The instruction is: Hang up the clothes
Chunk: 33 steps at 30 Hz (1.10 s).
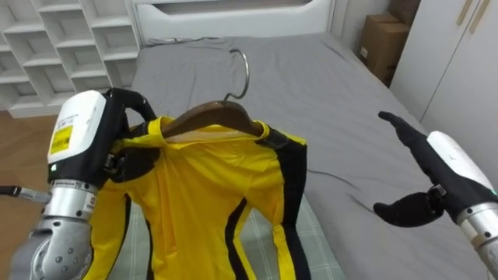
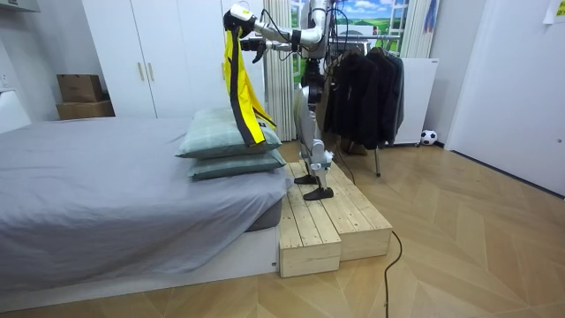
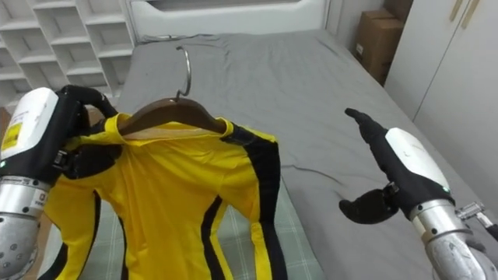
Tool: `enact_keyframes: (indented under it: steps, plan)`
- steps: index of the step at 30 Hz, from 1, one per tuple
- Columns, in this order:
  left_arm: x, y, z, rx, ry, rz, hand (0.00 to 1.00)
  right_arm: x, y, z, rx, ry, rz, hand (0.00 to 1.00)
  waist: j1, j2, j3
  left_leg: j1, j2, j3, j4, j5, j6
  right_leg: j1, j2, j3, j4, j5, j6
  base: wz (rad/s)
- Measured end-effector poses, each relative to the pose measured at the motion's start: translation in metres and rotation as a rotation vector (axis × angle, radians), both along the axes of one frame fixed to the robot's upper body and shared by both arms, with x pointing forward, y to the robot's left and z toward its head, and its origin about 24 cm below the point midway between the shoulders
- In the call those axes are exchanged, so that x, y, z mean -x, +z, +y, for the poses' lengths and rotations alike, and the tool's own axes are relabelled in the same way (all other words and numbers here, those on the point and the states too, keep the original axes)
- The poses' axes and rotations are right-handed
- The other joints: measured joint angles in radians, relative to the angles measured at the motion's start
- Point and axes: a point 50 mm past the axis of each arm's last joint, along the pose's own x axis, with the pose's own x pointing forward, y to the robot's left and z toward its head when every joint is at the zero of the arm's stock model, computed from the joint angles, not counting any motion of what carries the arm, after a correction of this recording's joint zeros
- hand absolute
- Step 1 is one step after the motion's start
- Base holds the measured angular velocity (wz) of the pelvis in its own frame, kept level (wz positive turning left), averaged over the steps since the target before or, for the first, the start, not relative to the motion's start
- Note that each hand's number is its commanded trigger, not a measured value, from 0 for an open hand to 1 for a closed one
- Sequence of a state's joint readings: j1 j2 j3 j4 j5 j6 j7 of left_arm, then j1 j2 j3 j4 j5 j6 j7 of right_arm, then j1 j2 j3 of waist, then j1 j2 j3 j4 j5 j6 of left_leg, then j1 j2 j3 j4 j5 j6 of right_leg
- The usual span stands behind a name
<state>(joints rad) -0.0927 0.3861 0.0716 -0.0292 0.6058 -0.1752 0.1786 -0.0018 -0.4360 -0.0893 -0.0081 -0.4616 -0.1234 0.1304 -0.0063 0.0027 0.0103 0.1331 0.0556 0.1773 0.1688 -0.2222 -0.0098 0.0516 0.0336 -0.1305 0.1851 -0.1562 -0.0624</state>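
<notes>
Grips yellow jacket [image 1: 206, 194] and crosswise wooden hanger [image 1: 210, 117] at the left shoulder end with left hand [image 1: 85, 140], above the bed [image 1: 342, 93]. Holds right hand [image 1: 440, 167] spread, empty, well apart rightward. Must bring far-pointing hook [image 1: 245, 74] round to rack [image 2: 378, 161] behind.

Both arms held forward and raised, left hand [image 1: 85, 136] with its back to the camera, fingers [image 1: 134, 99] curled round the end of the hanger [image 1: 210, 117], right hand [image 1: 436, 167] well apart, fingers straight, thumb spread below, holding nothing
</notes>
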Motion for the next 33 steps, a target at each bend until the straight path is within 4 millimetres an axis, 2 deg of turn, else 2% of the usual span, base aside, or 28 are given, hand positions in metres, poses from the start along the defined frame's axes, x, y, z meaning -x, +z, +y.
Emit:
enact_keyframes:
  steps: [5, 9, 18, 25, 33]
  plan:
    - [0.001, 0.004, -0.005, -0.046, -0.027, 0.000, 1.00, -0.001, 0.004, 0.004, 0.069, 0.021, -0.015, 0.00, 0.013, -0.010, -0.0065, 0.000, 0.001, 0.000, 0.000, 0.000, 0.000, 0.001, 0.000, -0.003, 0.000, 0.000, 0.000, 0.00]
    - [0.003, 0.000, -0.008, -0.053, -0.055, 0.024, 1.00, -0.007, 0.012, 0.014, 0.089, 0.067, -0.038, 0.00, 0.014, -0.013, -0.0077, 0.001, 0.000, -0.001, 0.000, 0.000, 0.000, 0.003, -0.001, -0.003, 0.000, 0.000, 0.000, 0.00]
    - [0.004, -0.010, -0.027, -0.067, -0.160, 0.085, 1.00, -0.009, 0.017, 0.034, 0.096, 0.174, -0.078, 0.00, 0.015, -0.014, -0.0069, 0.001, 0.001, 0.000, 0.000, 0.000, 0.000, 0.005, -0.001, -0.006, -0.001, 0.000, 0.000, 0.01]
    - [0.004, -0.011, -0.030, -0.077, -0.189, 0.104, 1.00, -0.009, 0.015, 0.041, 0.098, 0.205, -0.066, 0.00, 0.015, -0.013, -0.0062, -0.003, 0.001, -0.001, 0.000, 0.000, 0.000, 0.003, -0.001, -0.007, -0.005, 0.000, 0.000, 0.00]
    - [0.009, 0.000, -0.045, -0.095, -0.260, 0.069, 1.00, -0.006, 0.025, 0.055, 0.087, 0.258, -0.107, 0.00, 0.016, -0.013, -0.0057, -0.011, 0.001, -0.017, 0.000, 0.000, 0.000, 0.003, 0.000, -0.011, -0.014, 0.000, 0.000, 0.03]
